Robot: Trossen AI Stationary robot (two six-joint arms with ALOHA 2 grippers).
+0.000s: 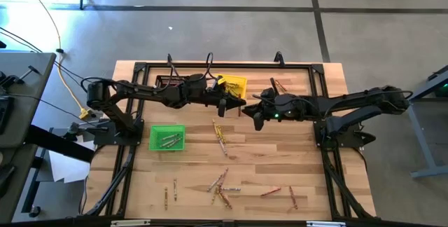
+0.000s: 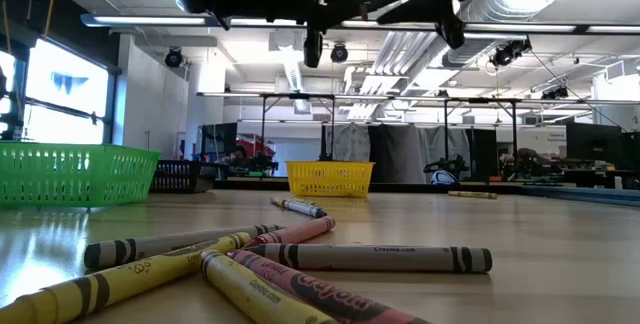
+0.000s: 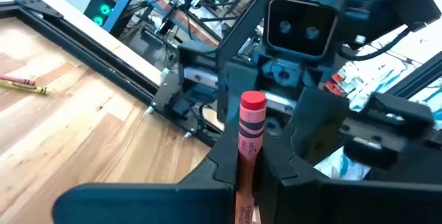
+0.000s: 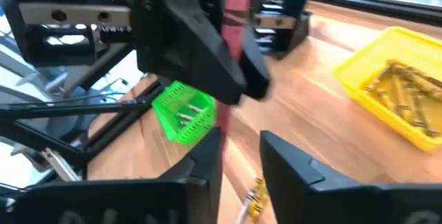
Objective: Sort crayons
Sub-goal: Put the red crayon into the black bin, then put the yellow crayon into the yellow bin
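From above, both arms meet mid-table near the yellow bin (image 1: 233,84), the left gripper (image 1: 238,105) facing the right gripper (image 1: 253,109). The left wrist view shows its fingers pinching a red crayon (image 3: 250,131) upright. In the right wrist view the right fingers stand spread beside it — likely a handover; they should clear fully before the left arm carries it away. Loose crayons (image 1: 221,137) lie nearer.
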